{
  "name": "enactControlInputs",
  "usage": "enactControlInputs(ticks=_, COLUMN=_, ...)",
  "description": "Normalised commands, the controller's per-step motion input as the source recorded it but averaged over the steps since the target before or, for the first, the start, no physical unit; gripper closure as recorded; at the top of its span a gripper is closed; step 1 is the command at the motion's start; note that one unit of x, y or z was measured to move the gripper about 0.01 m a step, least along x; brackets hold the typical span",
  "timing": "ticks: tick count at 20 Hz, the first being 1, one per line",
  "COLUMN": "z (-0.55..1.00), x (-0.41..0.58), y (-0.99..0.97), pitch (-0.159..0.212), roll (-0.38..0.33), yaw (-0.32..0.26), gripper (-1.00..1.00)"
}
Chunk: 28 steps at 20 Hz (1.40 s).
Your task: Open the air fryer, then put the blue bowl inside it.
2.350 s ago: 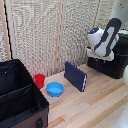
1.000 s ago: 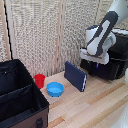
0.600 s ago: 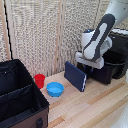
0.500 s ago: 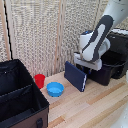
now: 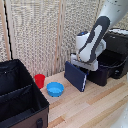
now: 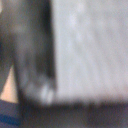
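You are looking at one arm, one fryer point(image 5: 111, 62), one blue bowl point(image 5: 55, 89), one red cup point(image 5: 39, 80), one dark-blue slab point(image 5: 75, 76) and one black divided case point(image 5: 20, 100). The fryer is sitting at the exterior view's right with its drawer standing out toward the slab, the drawer front point(image 5: 96, 75) close behind the slab's far end. The gripper point(image 5: 83, 67) is hanging over that drawer front, its lower end hidden behind the slab, so you cannot tell how its fingers are standing or whether they are touching the handle, which is not showing either. The wrist view is too blurred to help: only a pale surface beside a dark band. The bowl is resting on the wooden table point(image 5: 95, 107), well apart from the gripper, just beside the cup and near the case's corner. The slab is standing on edge, tilted, between the bowl and the fryer. Bare table is lying open in front of the bowl and toward the exterior view's right, while the case is walling off the exterior view's left
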Motion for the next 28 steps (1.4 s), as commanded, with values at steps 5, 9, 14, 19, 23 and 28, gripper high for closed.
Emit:
enactControlInputs(ticks=5, z=0.98, x=0.055, y=0.08, pitch=0.000, roll=-0.069, yaw=-0.003, gripper=-1.00)
enactControlInputs(ticks=9, z=0.95, x=0.175, y=0.09, pitch=0.002, roll=-0.029, yaw=0.000, gripper=-1.00)
enactControlInputs(ticks=14, z=0.76, x=0.142, y=0.21, pitch=0.069, roll=0.082, yaw=0.012, gripper=-1.00)
enactControlInputs(ticks=19, z=0.41, x=0.044, y=0.40, pitch=0.177, roll=0.204, yaw=0.059, gripper=-1.00)
enactControlInputs(ticks=23, z=0.22, x=0.043, y=0.49, pitch=0.206, roll=0.259, yaw=0.062, gripper=-1.00)
enactControlInputs(ticks=28, z=0.21, x=0.049, y=0.49, pitch=0.180, roll=0.272, yaw=0.070, gripper=-1.00)
